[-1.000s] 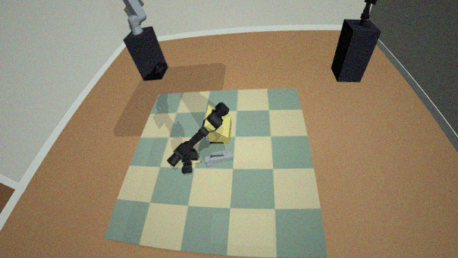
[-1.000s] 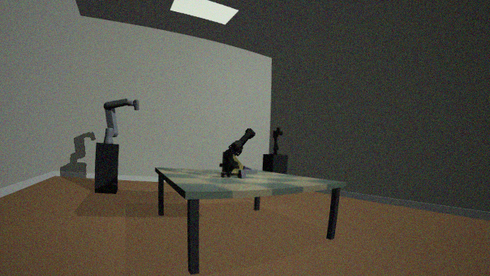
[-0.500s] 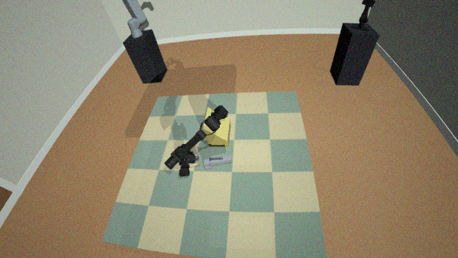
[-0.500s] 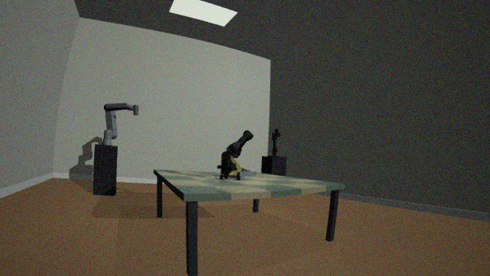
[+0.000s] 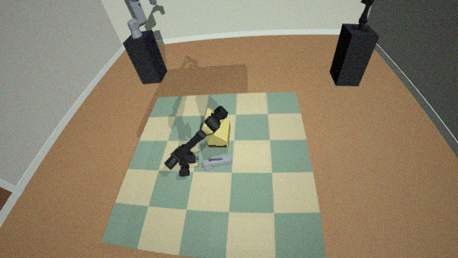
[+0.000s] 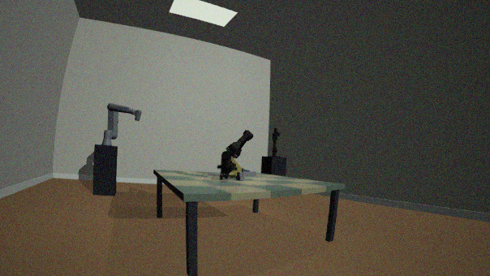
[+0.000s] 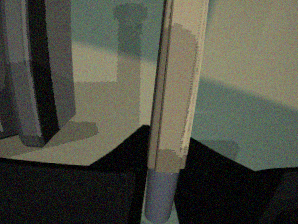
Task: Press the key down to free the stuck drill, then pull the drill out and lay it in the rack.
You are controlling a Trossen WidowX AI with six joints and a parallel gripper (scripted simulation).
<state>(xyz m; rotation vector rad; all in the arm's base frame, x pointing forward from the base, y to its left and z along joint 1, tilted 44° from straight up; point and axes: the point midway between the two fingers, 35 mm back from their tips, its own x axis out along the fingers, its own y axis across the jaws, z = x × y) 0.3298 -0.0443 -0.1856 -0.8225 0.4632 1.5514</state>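
Note:
My gripper [image 5: 190,164] [image 6: 231,176] [image 7: 156,133] is shut on the drill, low over the left part of the table. In the wrist view the drill [image 7: 175,85] is a long pale beige bar with a smooth grey-violet round end between the fingers; its far end is out of frame. In the top view a grey housing [image 5: 224,160] with a dark blue strip on top lies just right of the gripper, apart from it. In the wrist view a grey block [image 7: 62,65] with a black band stands left of the drill. I cannot tell which part is the key or the rack.
A yellow sloped block [image 5: 220,133] stands behind the grey housing, partly under my arm [image 5: 201,133]. The checkered table [image 5: 250,190] [image 6: 211,196] bears them. Beyond it, a grey arm [image 5: 137,17] [image 6: 113,122] and a dark arm [image 5: 364,17] [image 6: 275,142] stand on black pedestals.

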